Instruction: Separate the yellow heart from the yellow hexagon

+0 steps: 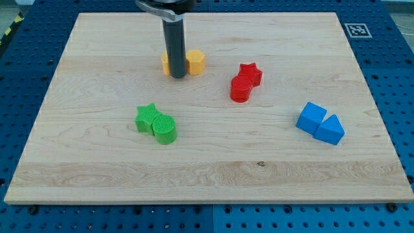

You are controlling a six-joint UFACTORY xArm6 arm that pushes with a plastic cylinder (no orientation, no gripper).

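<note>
Rod comes down from the view's top, dark and upright, w/ my tip (178, 76) planted on the wooden board (97, 175) right between the two yellow blocks. No gripper on this rig, so nothing to read as apart or together; just the rod end touching down. Yellow hexagon (195, 62) sits just to the view's right of the tip, touching or nearly touching the rod. Yellow heart (166, 63) is on the view's left of the rod, mostly hidden behind it, only a sliver showing, so shape can't really be made out from here. Both yellows lie in the upper-middle part of the board. Red star (251, 73) and red cylinder (240, 88) sit to the view's right of the yellows, touching each other, cylinder toward the view's bottom-left of the star. Green star (147, 118) and green cylinder (165, 128) are pressed together below the yellows, left of centre. Blue cube (312, 118) and blue triangle-ish wedge (331, 129) touch each other at the view's right, well apart from the rest.
</note>
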